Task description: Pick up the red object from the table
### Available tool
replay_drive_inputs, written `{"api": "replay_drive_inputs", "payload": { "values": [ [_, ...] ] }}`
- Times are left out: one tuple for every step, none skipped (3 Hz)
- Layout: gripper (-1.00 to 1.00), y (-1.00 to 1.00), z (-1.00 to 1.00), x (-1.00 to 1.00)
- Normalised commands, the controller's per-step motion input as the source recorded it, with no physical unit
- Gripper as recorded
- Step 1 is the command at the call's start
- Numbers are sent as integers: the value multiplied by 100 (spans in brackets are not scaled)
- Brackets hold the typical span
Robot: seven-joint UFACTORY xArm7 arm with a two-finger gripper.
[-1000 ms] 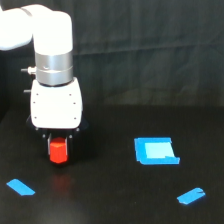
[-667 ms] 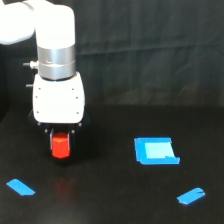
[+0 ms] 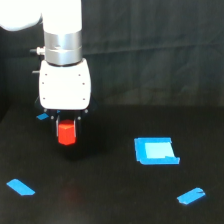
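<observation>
The red object point(image 3: 66, 135), a small bright red-orange block, hangs between the dark fingers under the white arm body. My gripper point(image 3: 66, 131) is shut on it, at the exterior view's left. The block sits clear of the black table point(image 3: 107, 202), with dark surface showing under it. The fingers only flank the block's sides.
A blue square patch point(image 3: 156, 151) lies on the table toward the exterior view's right. One blue tape strip point(image 3: 21, 187) is at the near left and another point(image 3: 191, 196) at the near right. A small blue piece point(image 3: 42, 117) shows behind the gripper.
The arm has risen and shifted toward the exterior view's right, carrying the red block up off the table in its shut fingers.
</observation>
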Motion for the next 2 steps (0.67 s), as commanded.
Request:
{"api": "replay_drive_inputs", "payload": {
  "values": [
    [-97, 14, 100, 21],
    [-100, 18, 92, 12]
  ]
}}
